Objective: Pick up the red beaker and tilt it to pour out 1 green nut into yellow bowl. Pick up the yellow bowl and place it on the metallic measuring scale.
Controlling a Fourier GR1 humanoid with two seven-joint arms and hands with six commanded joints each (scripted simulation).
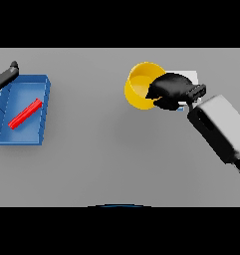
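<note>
- Head view: the right hand point(167, 88) has its dark fingers curled over the right rim of the yellow bowl point(141, 85), grasping it at the far right of the desk point(116, 159).
- A pale corner of the metallic measuring scale point(190, 76) peeps out just behind and to the right of that hand, so the bowl looks partly over it already; I cannot tell whether the bowl is lifted or resting.
- To finish this well, I'd say keep the bowl level, carry it a touch further right until it sits squarely over the scale, lower it straight down and only then let the fingers go, so it doesn't tip off the edge.
- I can't make out a green nut inside the bowl.
- The right forearm runs in from the lower right, slanting up and left, wrist bent towards the bowl.
- The left hand point(6, 74) sits idle at the far left, beside the far corner of a blue tray point(44, 112) in which a red stick-like object point(25, 113) lies slantwise; its fingers look loosely relaxed.
</note>
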